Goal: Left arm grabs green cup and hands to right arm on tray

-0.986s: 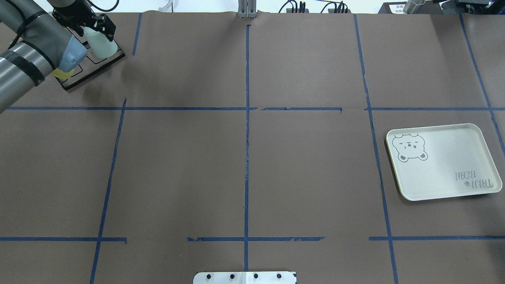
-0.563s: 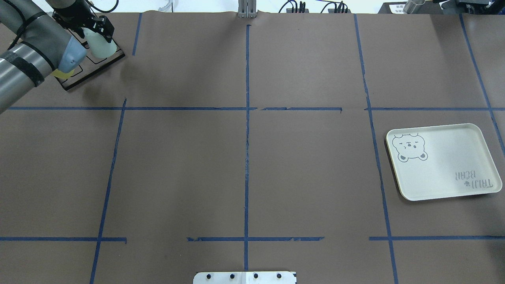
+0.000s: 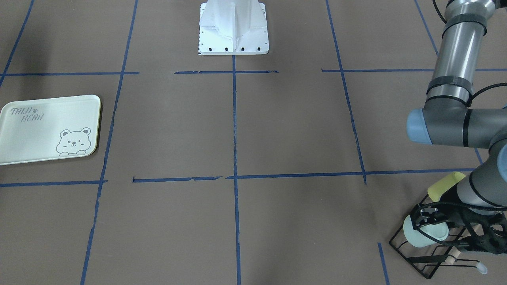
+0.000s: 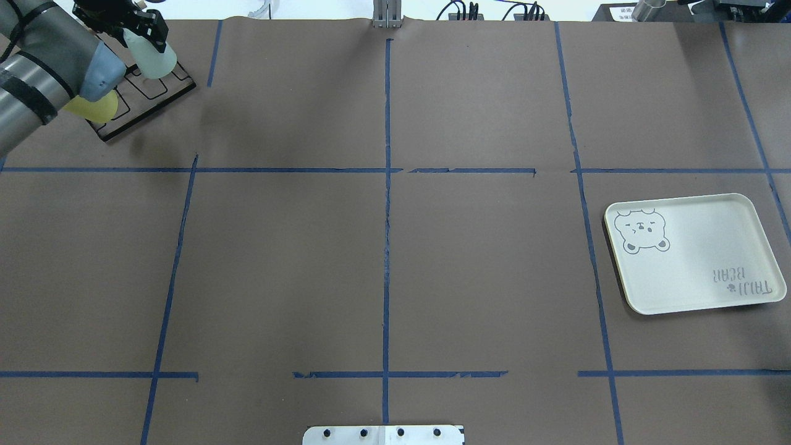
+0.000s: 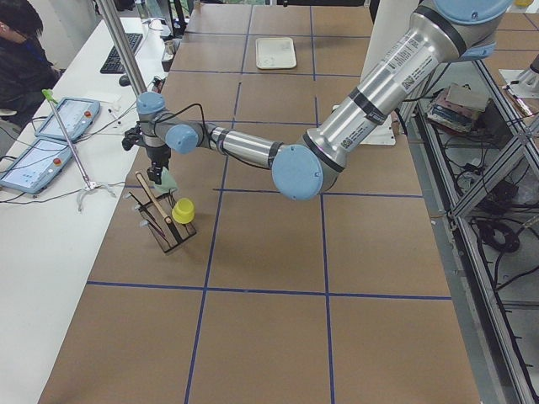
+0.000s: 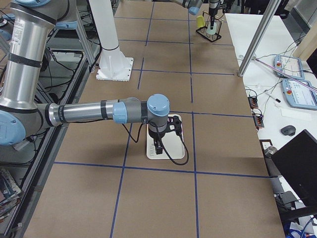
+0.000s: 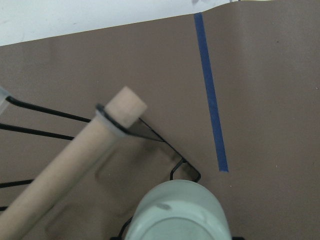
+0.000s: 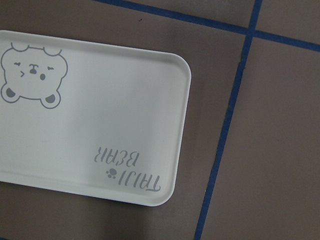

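Overhead exterior view puts the left pincer [image 4: 143, 36] at the table's [image 4: 482, 266] far left corner, closed on the green cup [image 4: 153, 60]. The cup hangs tilted over a wire rack [image 4: 162, 97], base pointing toward the wrist, near a yellow cup [image 4: 93, 108]. The tray [image 4: 698, 259] lies well apart, across the table to the right. The right pincer [image 6: 158, 147] hovers above it; wide or narrow, I cannot tell. The carry likely runs rightward.

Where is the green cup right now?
In the overhead view, the green cup is at the table's far left corner, held by the left gripper at the black wire rack, next to the yellow cup.
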`<state>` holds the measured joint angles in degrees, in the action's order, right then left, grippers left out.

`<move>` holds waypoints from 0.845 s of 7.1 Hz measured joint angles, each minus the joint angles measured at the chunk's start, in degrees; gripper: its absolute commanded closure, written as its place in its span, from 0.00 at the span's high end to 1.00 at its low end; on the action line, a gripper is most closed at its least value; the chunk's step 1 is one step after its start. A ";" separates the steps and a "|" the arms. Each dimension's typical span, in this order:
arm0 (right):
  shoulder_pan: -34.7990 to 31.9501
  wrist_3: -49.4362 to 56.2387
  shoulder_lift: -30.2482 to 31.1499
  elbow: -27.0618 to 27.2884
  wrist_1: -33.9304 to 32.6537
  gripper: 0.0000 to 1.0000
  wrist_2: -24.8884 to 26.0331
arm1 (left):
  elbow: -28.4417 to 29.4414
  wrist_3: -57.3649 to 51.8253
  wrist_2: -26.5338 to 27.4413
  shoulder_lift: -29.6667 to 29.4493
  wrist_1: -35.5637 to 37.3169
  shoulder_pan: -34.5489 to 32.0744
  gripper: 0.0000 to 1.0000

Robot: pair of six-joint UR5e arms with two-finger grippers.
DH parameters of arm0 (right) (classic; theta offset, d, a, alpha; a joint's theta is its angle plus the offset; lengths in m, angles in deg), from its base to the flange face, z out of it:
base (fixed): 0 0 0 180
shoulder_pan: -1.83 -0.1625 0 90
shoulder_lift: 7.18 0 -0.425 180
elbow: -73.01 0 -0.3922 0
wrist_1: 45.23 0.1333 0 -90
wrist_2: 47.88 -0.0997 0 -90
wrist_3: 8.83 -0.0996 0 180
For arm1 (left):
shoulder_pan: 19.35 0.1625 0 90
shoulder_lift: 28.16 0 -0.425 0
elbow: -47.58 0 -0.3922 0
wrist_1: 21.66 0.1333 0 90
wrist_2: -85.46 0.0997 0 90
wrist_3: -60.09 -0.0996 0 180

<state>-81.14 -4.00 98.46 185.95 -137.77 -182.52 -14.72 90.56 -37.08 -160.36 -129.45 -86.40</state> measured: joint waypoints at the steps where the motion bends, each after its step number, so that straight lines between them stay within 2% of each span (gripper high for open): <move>1: 0.00 0.00 0.00 0.00 0.01 1.00 0.00 | -5.25 0.02 -0.04 1.52 3.39 -0.80 0.30; 3: 0.00 0.00 -0.02 0.01 0.03 1.00 0.00 | -20.27 -0.03 -0.07 5.40 14.64 -1.44 0.31; 4: 0.00 0.05 -0.12 0.08 0.55 1.00 0.00 | -27.09 0.12 -0.09 6.66 19.61 -1.77 0.37; 5: 0.00 -0.12 -0.13 -0.02 2.12 1.00 -0.05 | -32.28 1.33 -0.15 8.69 21.77 -1.92 0.35; 6: 0.12 -1.11 -0.13 -0.31 4.09 1.00 -0.15 | -36.28 4.54 -0.20 11.90 20.51 -1.72 0.33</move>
<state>-81.02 -5.11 98.33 185.63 -133.67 -182.67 -51.00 95.10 -37.28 -148.46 -108.95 -88.11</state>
